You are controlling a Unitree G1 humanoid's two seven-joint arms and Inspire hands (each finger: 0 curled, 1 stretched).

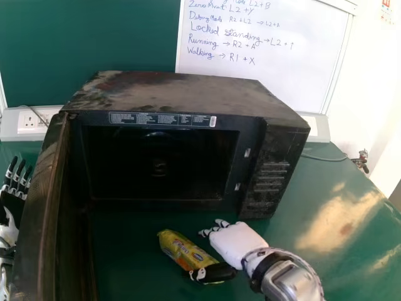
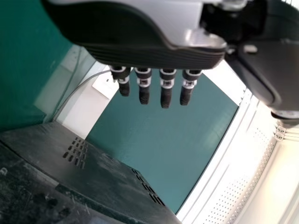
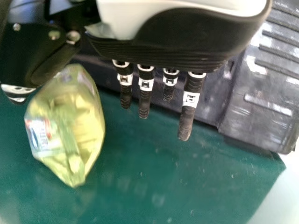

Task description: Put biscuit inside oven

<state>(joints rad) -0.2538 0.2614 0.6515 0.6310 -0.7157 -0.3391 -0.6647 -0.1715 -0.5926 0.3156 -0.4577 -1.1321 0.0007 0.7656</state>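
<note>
Left hand (image 1: 9, 204) around nine o'clock, fingers straight, empty. Biscuit packet (image 1: 182, 249) is chilling on the worktop (image 1: 125, 266) at six, outside the microwave oven (image 1: 175, 94). Right hand (image 1: 235, 243) at five, fingers pretty straight, no grip, thumb maybe touching it.

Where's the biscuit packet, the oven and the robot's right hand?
Biscuit packet (image 1: 185, 252): head view, middle of the wrapper.
Oven (image 1: 172, 93): head view, its top.
Right hand (image 1: 238, 243): head view, back of the hand.

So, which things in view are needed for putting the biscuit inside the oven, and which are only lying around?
Needed:
open oven
biscuit packet, lying in front of it
right hand, close to the packet

Not needed:
whiteboard
wall socket
cable at the right
</note>
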